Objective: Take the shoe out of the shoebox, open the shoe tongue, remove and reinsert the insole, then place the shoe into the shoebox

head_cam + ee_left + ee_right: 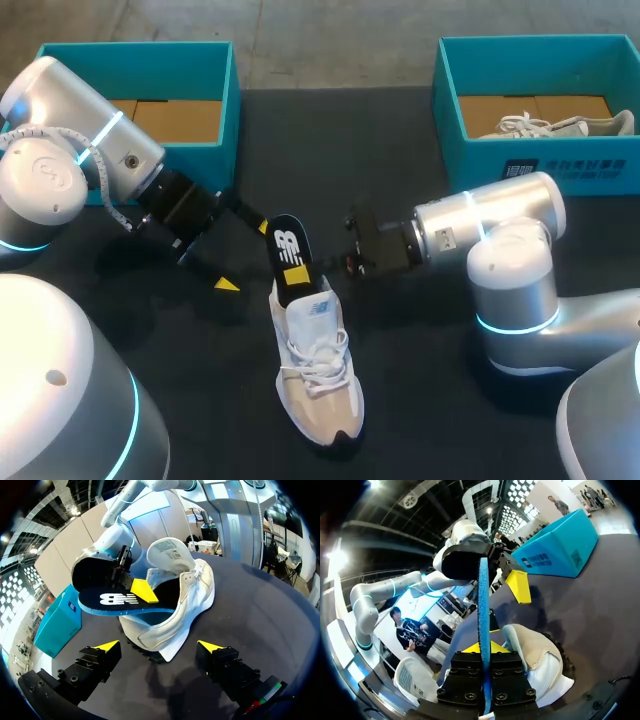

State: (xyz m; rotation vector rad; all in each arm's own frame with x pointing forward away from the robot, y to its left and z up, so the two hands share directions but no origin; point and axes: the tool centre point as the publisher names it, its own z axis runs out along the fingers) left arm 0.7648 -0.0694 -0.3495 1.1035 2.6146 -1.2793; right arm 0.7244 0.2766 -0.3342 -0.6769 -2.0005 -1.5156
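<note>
Robotics lab, bench setup. Shown by: left arm (70,150) & right arm (500,250), white w/ cyan-lit joint rings, flanking a dark table (450,400); teal left shoebox (226,110) & right shoebox (540,165) set at its far edge.

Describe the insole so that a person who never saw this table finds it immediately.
On the dark table, a white shoe lies in the middle. The insole pokes out of its heel end, with the jaws of the right gripper shut on it. It alone is flat and black, with a white logo and blue edge.
</note>
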